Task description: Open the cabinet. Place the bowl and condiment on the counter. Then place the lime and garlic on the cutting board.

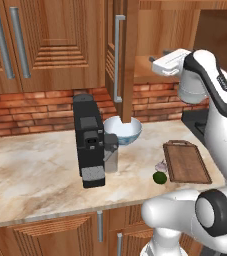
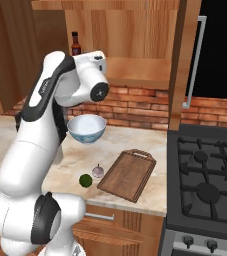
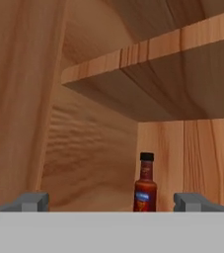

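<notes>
1. On my far left in the left base view, closed wall cabinets [image 1: 45, 45] with grey bar handles hang above the brick backsplash [image 1: 30, 112].
2. Next along the desk [image 1: 35, 170] stands the black coffee machine [image 1: 90, 140], upright, with the pale blue-white bowl [image 1: 123, 130] just behind and to its right, sitting on the stone.
3. Above the bowl I see the task cabinet [image 2: 135, 45] with both doors swung out; the left door [image 1: 122, 55] shows edge-on with its handle.
4. Inside, the condiment bottle [image 3: 145, 184] stands upright on the lower shelf [image 2: 135, 70] near the left back corner, under an upper shelf board [image 3: 148, 74].
5. My claw [image 3: 111, 200] is raised at the cabinet mouth, jaws spread wide and holding nothing, the bottle framed between the fingertips [image 3: 32, 201] but farther in.
6. Farther right on the desk, the lime [image 1: 159, 177] and garlic [image 1: 161, 165] lie close together just off the left edge of the cutting board [image 1: 186, 162].
7. At the right end, seen from the right base view, sits the black gas stove [image 2: 205, 185].
</notes>
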